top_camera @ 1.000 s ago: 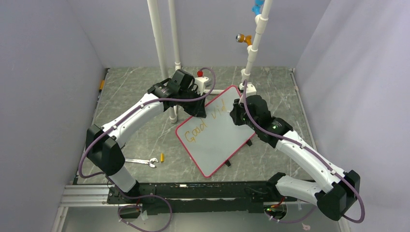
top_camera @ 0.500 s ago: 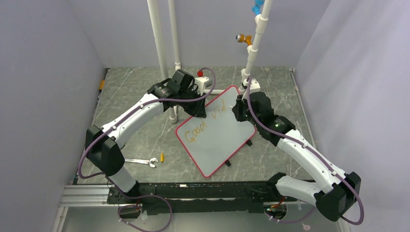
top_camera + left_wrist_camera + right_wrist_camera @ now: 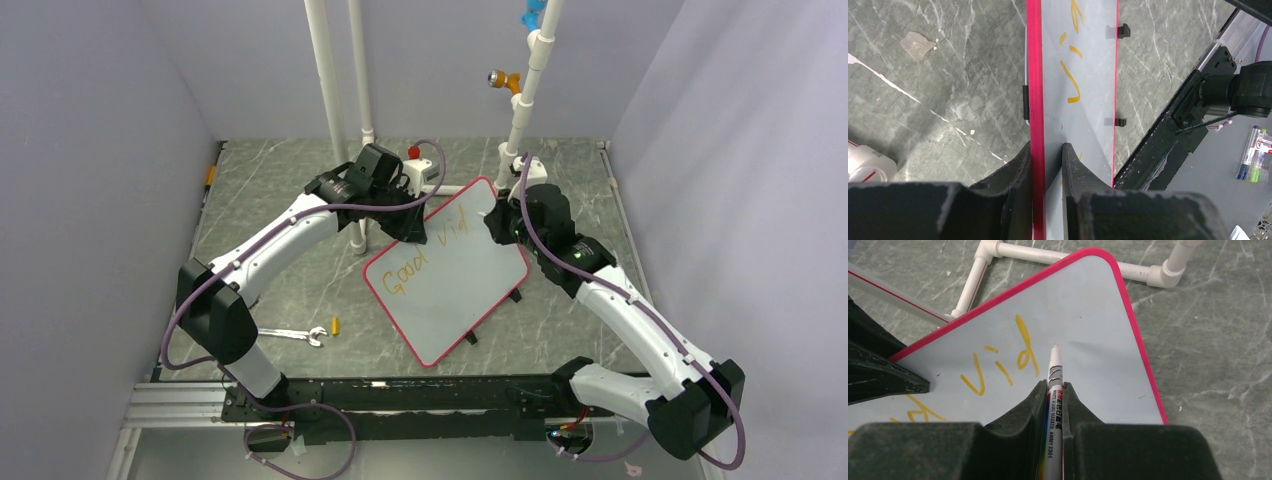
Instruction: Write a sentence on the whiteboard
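right pincer clamped on whiteboard marker, moved toward the far edge of the counter, tip now beside "vid" | left pincer pinching whiteboard rim | sentence unfinished; next letter likely

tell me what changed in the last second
The right gripper, shut on the marker, moved away from the arm bases toward the far right corner of the whiteboard, just past "vid". The left gripper stayed clamped on the board's rim. The whiteboard and the sentence, reading "Good vid", look unchanged.
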{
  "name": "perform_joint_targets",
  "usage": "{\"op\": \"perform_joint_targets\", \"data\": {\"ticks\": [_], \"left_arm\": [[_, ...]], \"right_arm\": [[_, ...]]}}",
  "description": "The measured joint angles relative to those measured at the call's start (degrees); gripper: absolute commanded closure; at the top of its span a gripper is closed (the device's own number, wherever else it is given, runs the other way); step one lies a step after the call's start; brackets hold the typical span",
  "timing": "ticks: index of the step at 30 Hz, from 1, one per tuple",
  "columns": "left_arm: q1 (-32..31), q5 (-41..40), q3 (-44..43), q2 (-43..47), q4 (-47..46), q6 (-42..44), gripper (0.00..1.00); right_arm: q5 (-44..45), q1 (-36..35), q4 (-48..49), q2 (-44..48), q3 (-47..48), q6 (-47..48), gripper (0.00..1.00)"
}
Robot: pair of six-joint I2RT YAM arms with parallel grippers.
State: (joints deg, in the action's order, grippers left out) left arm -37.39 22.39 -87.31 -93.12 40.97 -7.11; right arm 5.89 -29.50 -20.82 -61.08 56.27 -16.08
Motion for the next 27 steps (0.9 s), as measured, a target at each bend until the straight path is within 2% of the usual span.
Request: {"op": "perform_joint_targets", "data": {"ticks": [19, 27], "left_arm": [[0.00, 0.02, 0.00, 0.00, 0.02, 0.00, 1.00], [0.00, 0.00, 0.00, 0.00, 0.02, 0.00, 1.00]], "right_arm": [[-9.44, 0.59, 3.54, -0.90, -0.11, -0.70, 1.00], [-10.49, 0.59, 4.20, -1.88, -0.11, -0.98, 1.00]]}}
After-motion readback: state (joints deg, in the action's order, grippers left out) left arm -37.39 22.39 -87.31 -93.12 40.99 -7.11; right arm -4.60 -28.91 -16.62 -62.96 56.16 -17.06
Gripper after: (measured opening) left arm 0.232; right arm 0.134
